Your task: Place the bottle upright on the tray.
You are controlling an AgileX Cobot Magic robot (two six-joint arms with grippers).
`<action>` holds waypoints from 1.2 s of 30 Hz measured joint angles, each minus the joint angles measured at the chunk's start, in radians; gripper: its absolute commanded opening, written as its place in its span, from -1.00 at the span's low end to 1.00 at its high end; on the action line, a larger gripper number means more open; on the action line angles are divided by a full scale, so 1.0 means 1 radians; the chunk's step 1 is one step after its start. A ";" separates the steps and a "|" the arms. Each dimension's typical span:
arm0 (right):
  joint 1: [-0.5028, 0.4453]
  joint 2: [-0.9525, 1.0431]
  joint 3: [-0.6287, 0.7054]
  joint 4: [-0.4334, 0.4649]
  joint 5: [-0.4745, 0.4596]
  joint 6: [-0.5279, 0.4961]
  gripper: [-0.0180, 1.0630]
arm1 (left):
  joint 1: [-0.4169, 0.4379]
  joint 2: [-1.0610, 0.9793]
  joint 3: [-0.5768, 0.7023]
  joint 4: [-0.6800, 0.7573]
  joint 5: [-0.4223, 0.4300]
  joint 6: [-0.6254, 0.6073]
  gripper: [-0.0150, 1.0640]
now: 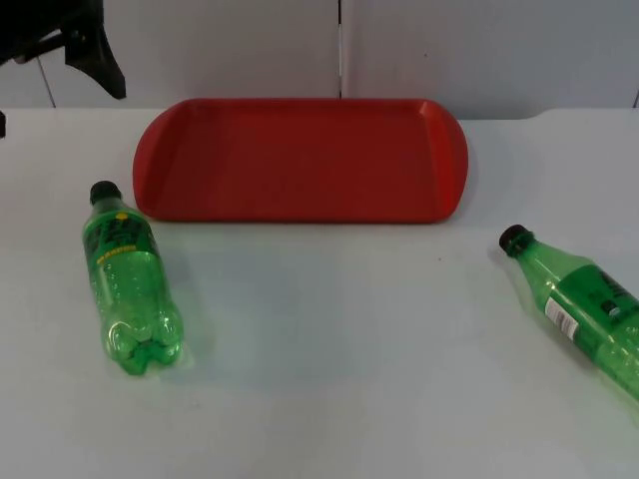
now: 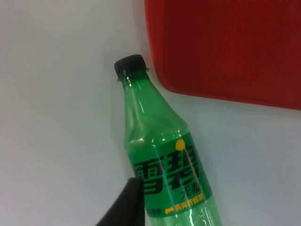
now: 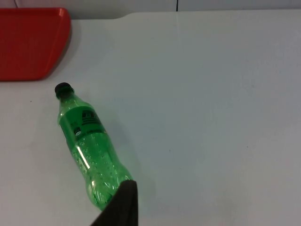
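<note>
Two green plastic bottles lie on their sides on the white table; neither is on the tray. The left bottle [image 1: 128,282] rests in front of the tray's left end, black cap [image 1: 104,190] toward the tray and base toward the near edge, the cap reaching just past the line of the tray's front rim. The left wrist view shows this bottle [image 2: 164,155] close up, its cap [image 2: 129,65] near the tray's rounded corner [image 2: 162,77] but apart from it, and its green label with dark characters and a yellow dot facing up. The right bottle [image 1: 584,304] lies to the right of the tray and nearer the viewer, cap [image 1: 513,238] pointing toward the tray, body angled off the picture's right edge; a white label patch shows on its side. The right wrist view shows most of it [image 3: 87,148], well apart from the tray's corner [image 3: 59,52]. Both bottles look clear green; whether they hold liquid cannot be told. The red tray [image 1: 300,215], oblong with rounded ends and a raised rim, sits at the back of the table [image 1: 349,379], close to the grey partition wall [image 1: 479,50], and holds nothing. Part of the left arm [image 1: 85,45] hangs above the table's far left. One black fingertip of the left gripper [image 2: 123,207] stands by the left bottle's label, and one of the right gripper [image 3: 120,207] by the right bottle's base; the left gripper stands open, but how wide the right one stands cannot be told.
</note>
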 measured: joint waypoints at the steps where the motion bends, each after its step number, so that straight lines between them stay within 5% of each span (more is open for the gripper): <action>1: 0.000 0.000 0.000 0.000 0.000 0.000 0.99 | 0.000 0.014 -0.011 0.000 0.002 -0.005 0.97; 6: 0.000 0.000 0.000 0.000 0.000 0.000 0.99 | 0.000 0.084 -0.072 0.000 0.035 -0.059 0.97; 14: 0.000 0.000 0.000 0.000 0.000 0.000 0.99 | -0.032 0.249 -0.207 0.110 0.206 -0.240 0.97; 27: 0.000 0.000 0.000 0.000 0.000 0.000 0.99 | -0.094 0.395 -0.278 0.300 0.210 -0.489 0.97; 36: 0.000 0.000 0.000 0.002 0.000 0.000 0.99 | -0.111 0.449 -0.278 0.323 0.162 -0.512 0.97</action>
